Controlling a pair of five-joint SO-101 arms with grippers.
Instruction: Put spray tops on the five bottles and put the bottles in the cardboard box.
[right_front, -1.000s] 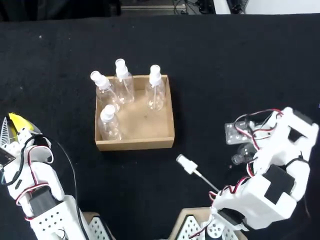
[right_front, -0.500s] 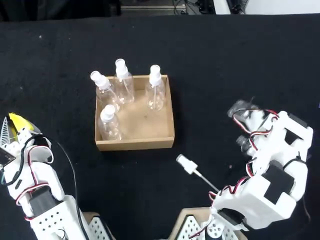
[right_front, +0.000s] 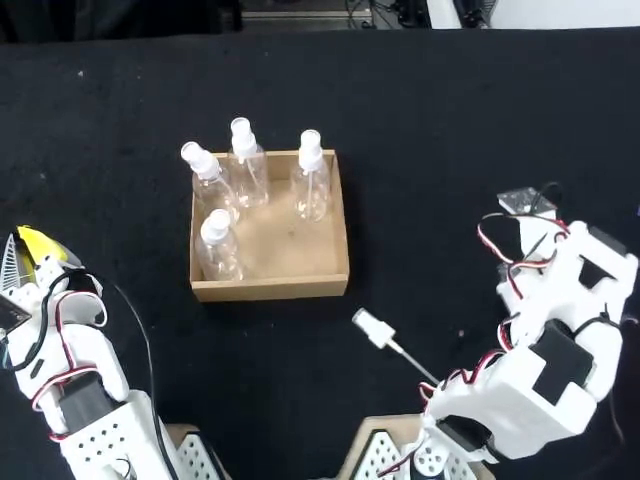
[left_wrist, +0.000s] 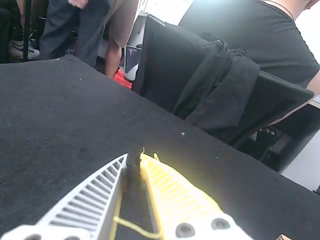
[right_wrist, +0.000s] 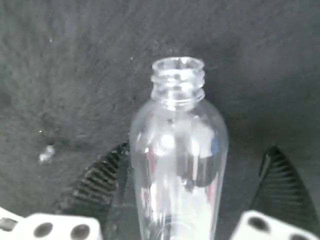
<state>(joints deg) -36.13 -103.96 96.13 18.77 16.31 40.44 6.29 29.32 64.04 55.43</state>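
The right pincer (right_wrist: 197, 150) is spread wide around an uncapped clear bottle (right_wrist: 177, 165). The bottle sits against one finger (right_wrist: 100, 175) with a gap to the other, its open neck pointing away from the wrist, over the black desk (right_front: 450, 120). A loose spray top (right_front: 375, 328) lies on the desk between that arm and the cardboard box (right_front: 270, 290). Four capped bottles (right_front: 312, 185) stand in the box. The left pincer (left_wrist: 135, 159) is closed on nothing, near the desk's edge.

A black cloth is spread over the table (right_front: 450, 120). Beyond the table's edge, a black chair (left_wrist: 162, 65) is draped with a dark jacket (left_wrist: 220, 95).
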